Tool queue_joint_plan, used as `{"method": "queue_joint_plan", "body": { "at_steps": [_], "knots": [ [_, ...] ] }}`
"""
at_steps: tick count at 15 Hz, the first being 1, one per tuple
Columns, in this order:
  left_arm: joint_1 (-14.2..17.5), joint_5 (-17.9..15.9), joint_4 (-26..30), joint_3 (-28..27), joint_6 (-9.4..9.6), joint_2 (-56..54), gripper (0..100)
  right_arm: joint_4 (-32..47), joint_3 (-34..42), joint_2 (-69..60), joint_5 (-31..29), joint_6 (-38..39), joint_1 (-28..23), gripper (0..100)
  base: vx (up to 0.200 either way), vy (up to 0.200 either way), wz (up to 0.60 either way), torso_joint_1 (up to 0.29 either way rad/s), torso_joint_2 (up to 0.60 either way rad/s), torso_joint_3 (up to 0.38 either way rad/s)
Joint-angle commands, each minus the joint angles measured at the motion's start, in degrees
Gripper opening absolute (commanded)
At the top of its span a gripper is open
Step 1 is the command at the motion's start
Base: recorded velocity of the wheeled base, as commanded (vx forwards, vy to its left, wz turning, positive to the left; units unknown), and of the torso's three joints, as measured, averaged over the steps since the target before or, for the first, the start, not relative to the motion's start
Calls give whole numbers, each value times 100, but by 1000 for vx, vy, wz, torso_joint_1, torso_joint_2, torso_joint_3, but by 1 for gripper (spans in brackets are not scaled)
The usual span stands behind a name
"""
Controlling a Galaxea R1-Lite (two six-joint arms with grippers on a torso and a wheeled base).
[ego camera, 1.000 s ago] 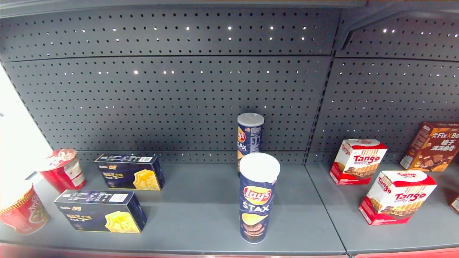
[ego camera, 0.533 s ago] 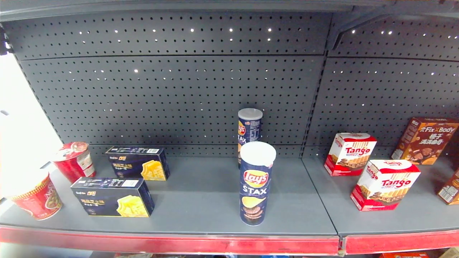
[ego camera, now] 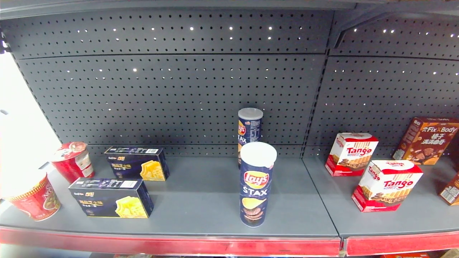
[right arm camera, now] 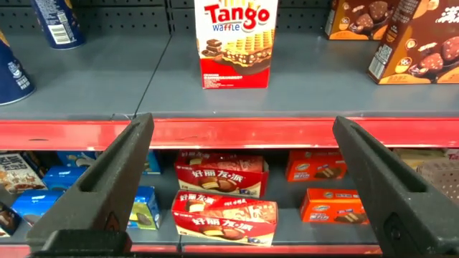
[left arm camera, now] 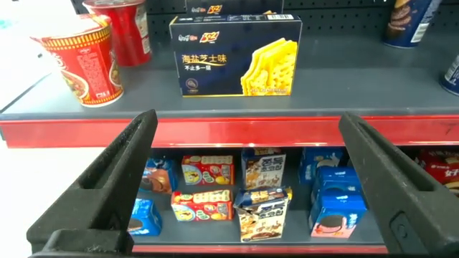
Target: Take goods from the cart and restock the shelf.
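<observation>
We see the left gripper (left arm camera: 247, 188) released: its two black, wedge-shaped fingers (left arm camera: 107, 193) are spread wide with nothing between them, in front of the glossy red front strip (left arm camera: 237, 131). The right gripper (right arm camera: 244, 188) is just as slack and empty, facing the same strip farther to the right.

The shelf (ego camera: 200, 200) is a flat board of matt grey metal, backed by a pegboard panel (ego camera: 172, 93) pierced with even rows of small round holes. Light glints through some of them. The goods stand on it in pairs, one ahead of the other.

- Near the middle are two tall cylinders, dark blue with pale plastic lids: the front can (ego camera: 256, 184) upright near the edge, and the rear can (ego camera: 250, 125) just behind it, close to the panel.
- To the left lie two long, dark blue cardboard cartons with yellow crackers printed on them, the front blue box (ego camera: 111, 198) and the rear blue box (ego camera: 137, 163).
- At the left end are two red, tapered noodle cups, the near cup (ego camera: 32, 199) and the far cup (ego camera: 72, 161).
- On the right section stand two red-and-white wafer cartons, the front wafer box (ego camera: 389, 185) and the rear wafer box (ego camera: 351, 154).
- A brown box (ego camera: 425, 140) stands at the back beyond them.

Under the strip, a lower shelf (right arm camera: 287, 240) carries small glossy cartons — red, orange and blue.
</observation>
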Motion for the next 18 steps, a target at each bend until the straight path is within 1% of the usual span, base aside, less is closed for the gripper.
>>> {"method": "queue_joint_plan", "body": {
  "at_steps": [1, 18],
  "knots": [
    [0, 6, -1, 0, 2, -2, 100, -1, 0, 7, 1, 4, 0, 100, 0, 0, 0, 0, 0, 0],
    [0, 6, -1, 0, -6, -2, 100, -1, 0, 7, 1, -5, 0, 100, 0, 0, 0, 0, 0, 0]
  ]
}}
